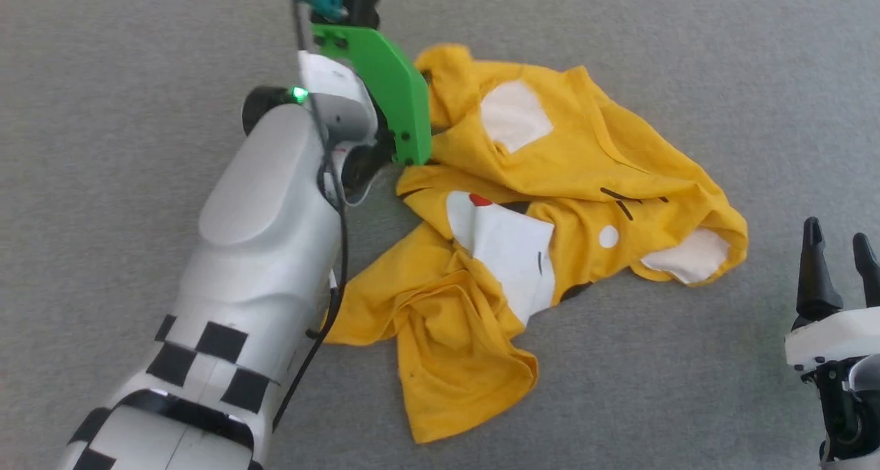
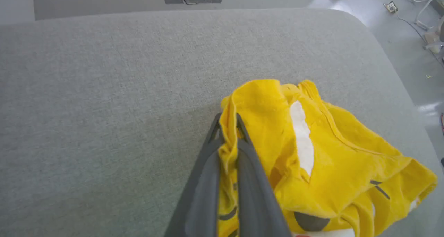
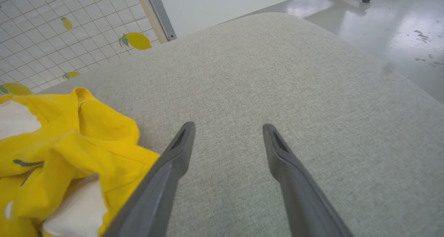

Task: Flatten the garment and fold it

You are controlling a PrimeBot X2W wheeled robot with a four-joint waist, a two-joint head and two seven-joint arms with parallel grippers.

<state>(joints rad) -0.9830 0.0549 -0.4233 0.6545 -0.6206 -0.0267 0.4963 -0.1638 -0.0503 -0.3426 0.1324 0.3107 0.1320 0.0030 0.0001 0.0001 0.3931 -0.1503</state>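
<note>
**Surface:** a grey woven-fabric pad [image 1: 653, 37] is being used as the work surface. Its far edge is being shown as rounded. A pale glossy floor [image 3: 381, 18] is being seen beyond it, and a gridded panel printed with lemons [image 3: 52, 32] at one side.

**Garment** [image 1: 529, 250]**:** yellow, being borne crumpled near the middle of the pad. White patches, black strokes and a red dot are being shown among its folds.

**Left gripper** [image 2: 228, 122]**:** a raised fold at the garment's far left edge is being pinched between its closed fingers.

**Right gripper** [image 1: 839, 240]**:** being held spread wide over bare pad, near the garment's right edge, with nothing between the fingers.

**Open room:** bare fabric is being offered on every side of the heap, widest toward the pad's left.
</note>
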